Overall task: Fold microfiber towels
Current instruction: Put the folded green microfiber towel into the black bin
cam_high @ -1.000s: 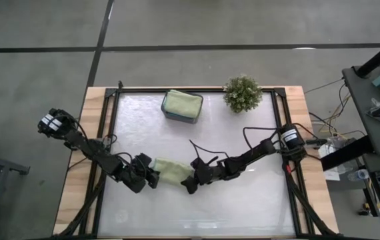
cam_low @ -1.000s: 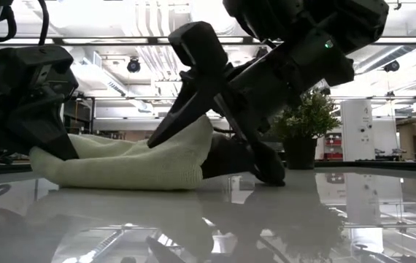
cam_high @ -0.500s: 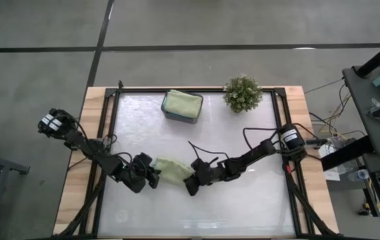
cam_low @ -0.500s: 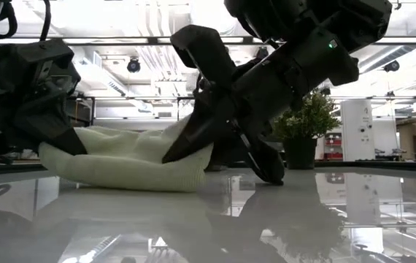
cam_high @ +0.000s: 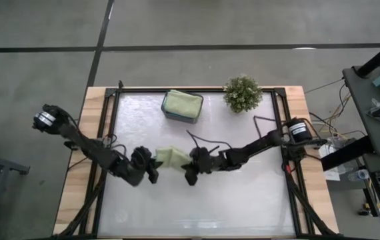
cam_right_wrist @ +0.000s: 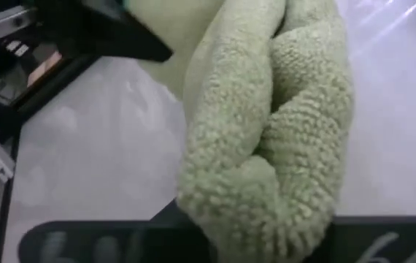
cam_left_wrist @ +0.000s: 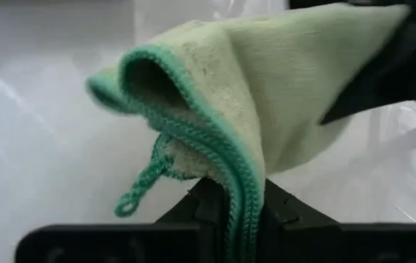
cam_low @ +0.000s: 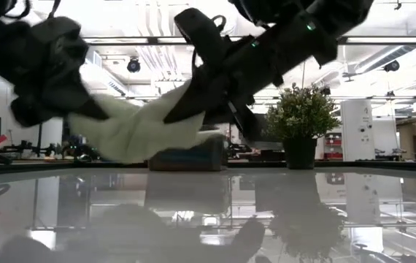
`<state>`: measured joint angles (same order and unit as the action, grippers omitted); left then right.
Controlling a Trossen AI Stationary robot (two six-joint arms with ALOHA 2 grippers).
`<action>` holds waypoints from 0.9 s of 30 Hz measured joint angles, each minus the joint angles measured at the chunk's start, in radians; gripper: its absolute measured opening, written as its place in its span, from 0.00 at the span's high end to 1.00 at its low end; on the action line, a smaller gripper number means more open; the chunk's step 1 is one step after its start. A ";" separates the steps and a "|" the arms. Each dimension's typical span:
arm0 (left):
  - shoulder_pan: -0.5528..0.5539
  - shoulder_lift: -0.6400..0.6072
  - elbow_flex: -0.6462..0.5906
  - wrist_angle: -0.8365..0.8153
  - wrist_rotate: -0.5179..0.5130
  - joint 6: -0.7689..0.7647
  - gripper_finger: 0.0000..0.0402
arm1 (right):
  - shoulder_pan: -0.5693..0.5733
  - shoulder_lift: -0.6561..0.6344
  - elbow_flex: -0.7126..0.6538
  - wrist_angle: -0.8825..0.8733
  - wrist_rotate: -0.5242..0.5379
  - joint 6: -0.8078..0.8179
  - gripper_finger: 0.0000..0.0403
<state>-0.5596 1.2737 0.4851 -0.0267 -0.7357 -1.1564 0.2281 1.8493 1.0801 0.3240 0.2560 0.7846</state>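
A light sage green towel (cam_high: 170,158) hangs bunched between the two pincers, lifted clear of the counter (cam_high: 243,200), its long axis running from one pincer to the other. The left pincer (cam_high: 151,163) is clamped tight on one end, the right pincer (cam_high: 189,162) on the other. It lies nearer the camera than the dark tray (cam_high: 181,116), which carries another folded green towel (cam_high: 182,103). The counter is glossy white; a potted plant (cam_high: 243,93) stands beside the tray.

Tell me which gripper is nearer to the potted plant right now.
The right. The right gripper sits down and left of the potted plant, near the table's middle, shut on the green towel. The left gripper grips the towel's far side, farther away.
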 joint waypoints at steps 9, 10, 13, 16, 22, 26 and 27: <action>0.176 -0.249 0.007 0.003 0.024 0.402 0.95 | -0.140 -0.140 0.014 -0.120 -0.028 -0.174 0.94; 0.207 -0.276 0.008 0.003 0.038 0.446 0.95 | -0.160 -0.157 0.017 -0.144 -0.031 -0.187 0.94; 0.329 -0.341 0.010 0.002 0.106 0.571 0.95 | -0.226 -0.200 0.029 -0.195 -0.070 -0.240 0.94; 0.483 -0.378 0.017 0.005 0.216 0.670 0.96 | -0.296 -0.227 0.043 -0.221 -0.112 -0.298 0.94; 0.804 -0.339 0.030 0.089 0.482 0.812 0.97 | -0.443 -0.235 0.093 -0.309 -0.194 -0.387 0.94; 0.978 -0.248 0.048 0.191 0.657 0.876 0.97 | -0.526 -0.231 0.124 -0.361 -0.232 -0.427 0.94; 1.015 -0.218 0.057 0.202 0.684 0.890 0.97 | -0.545 -0.231 0.126 -0.365 -0.235 -0.436 0.94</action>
<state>0.4556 1.0562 0.5417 0.1757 -0.0519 -0.2659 -0.3165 1.6184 1.2062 -0.0405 0.0215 0.3486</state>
